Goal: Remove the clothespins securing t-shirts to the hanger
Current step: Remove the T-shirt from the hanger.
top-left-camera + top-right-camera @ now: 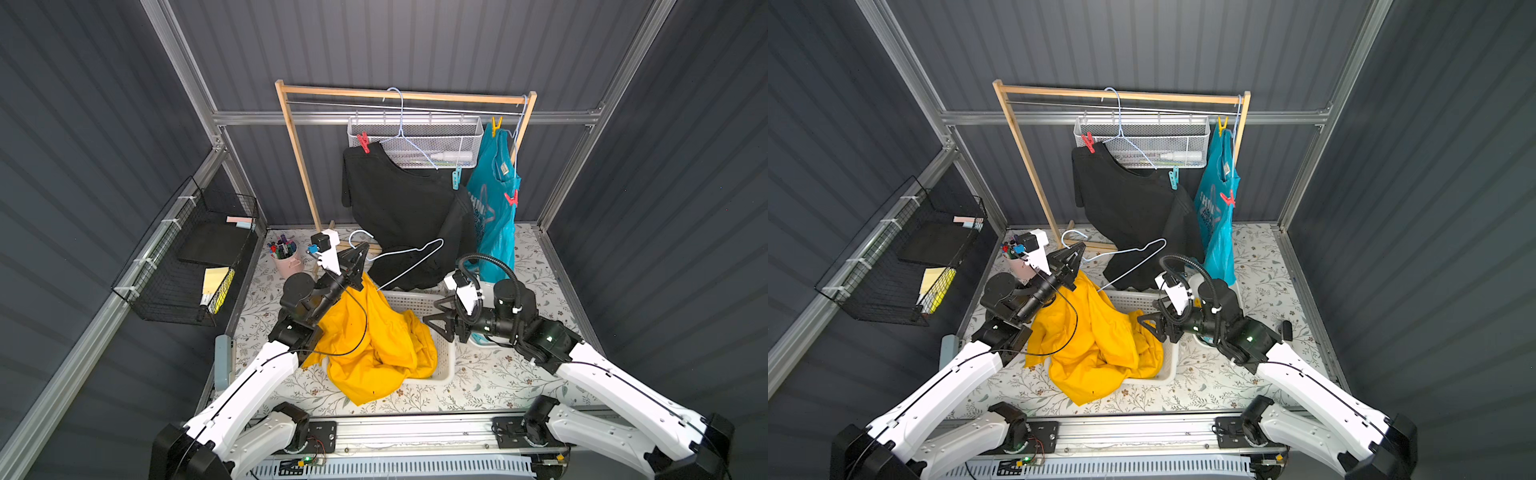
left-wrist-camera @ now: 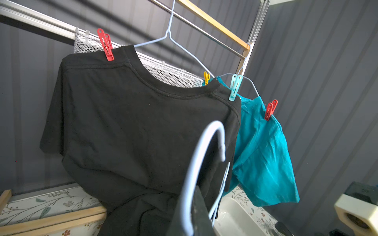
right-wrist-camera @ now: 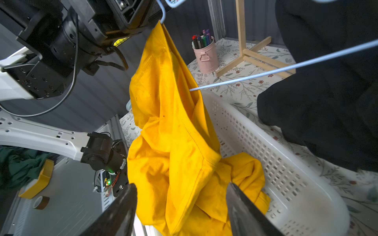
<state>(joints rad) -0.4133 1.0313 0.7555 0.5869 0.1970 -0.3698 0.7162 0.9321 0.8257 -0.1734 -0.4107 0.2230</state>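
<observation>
My left gripper is shut on a pale blue wire hanger held over the white basket. The mustard-yellow t-shirt still hangs from that hanger beside the left gripper and spills into the basket. My right gripper stands open, with the yellow cloth just beyond its fingers. On the rack, the black t-shirt is pinned by a red clothespin and a teal one. The teal t-shirt carries a yellow clothespin and a red one.
A wooden rack stands at the back with a white mesh basket behind it. A pink pen cup sits close to the left arm. A black wire basket hangs on the left wall.
</observation>
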